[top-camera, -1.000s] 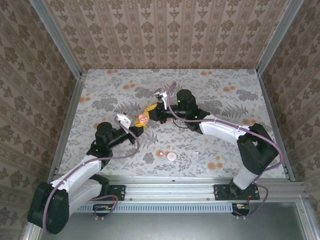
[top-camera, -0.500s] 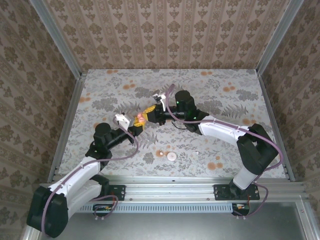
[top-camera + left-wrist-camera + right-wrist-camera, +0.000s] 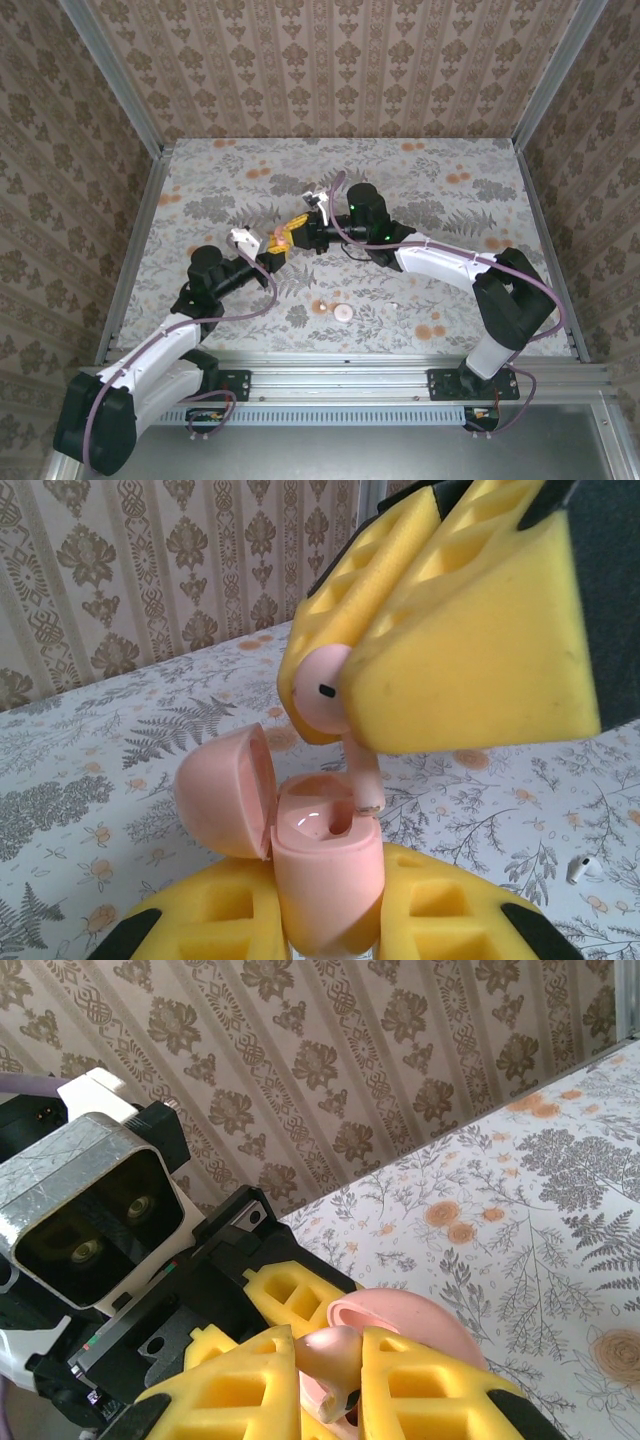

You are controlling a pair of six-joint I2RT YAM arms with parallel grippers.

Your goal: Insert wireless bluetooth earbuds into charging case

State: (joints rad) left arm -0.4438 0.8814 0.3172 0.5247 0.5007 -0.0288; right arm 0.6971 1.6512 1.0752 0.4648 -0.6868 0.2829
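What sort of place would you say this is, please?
Probably a lab test cell, not a home: wallpapered walls in an aluminium frame, a floral table, two arms bolted to a rail.

Twin white-and-black arms with yellow foam tips

The left arm (image 3: pixel 160 352) and right arm (image 3: pixel 440 258) have white shells, black joints and lilac cables (image 3: pixel 549 290). The left end effector (image 3: pixel 273 252) and right end effector (image 3: pixel 293 233) carry grid-cut yellow foam pads (image 3: pixel 470 650).

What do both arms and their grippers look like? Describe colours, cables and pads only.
The left arm and right arm have black joints, white link shells and a purple cable each. The left gripper and right gripper are black with yellow grid-cut foam pads.
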